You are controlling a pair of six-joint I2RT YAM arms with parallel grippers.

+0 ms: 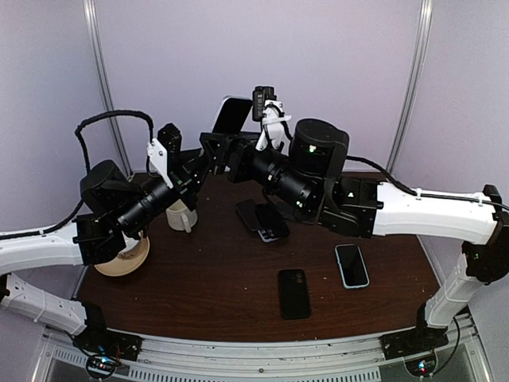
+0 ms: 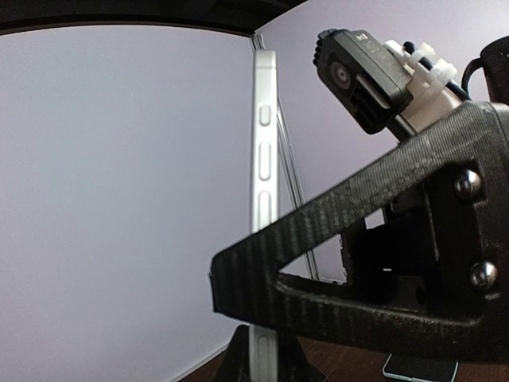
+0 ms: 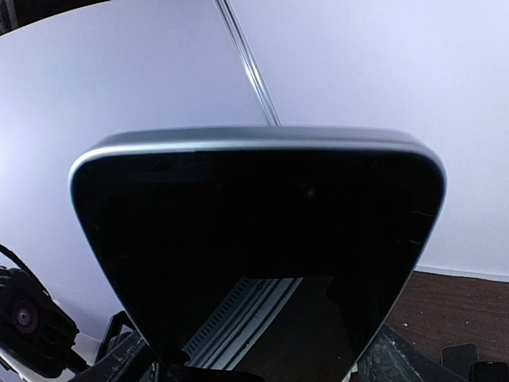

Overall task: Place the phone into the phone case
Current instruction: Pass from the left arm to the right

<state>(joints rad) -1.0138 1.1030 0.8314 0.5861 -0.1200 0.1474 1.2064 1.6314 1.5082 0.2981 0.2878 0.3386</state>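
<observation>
The phone [image 1: 233,114], silver-edged with a dark glossy screen, stands on end in the air above the back of the bench [image 1: 199,270]. The left hand [image 2: 264,360] is pinched narrow on its lower end. The right hand [image 3: 262,356] straddles its sides with jaws wide; whether they press it I cannot tell.

We count one phone [image 1: 232,115] raised in the air and four phones or cases lying flat: a black slab [image 1: 294,293], a light-rimmed phone [image 1: 351,265] and an overlapping dark pair [image 1: 262,220]. We also count one white mug [image 1: 181,215] and one beige plate [image 1: 130,257].
</observation>
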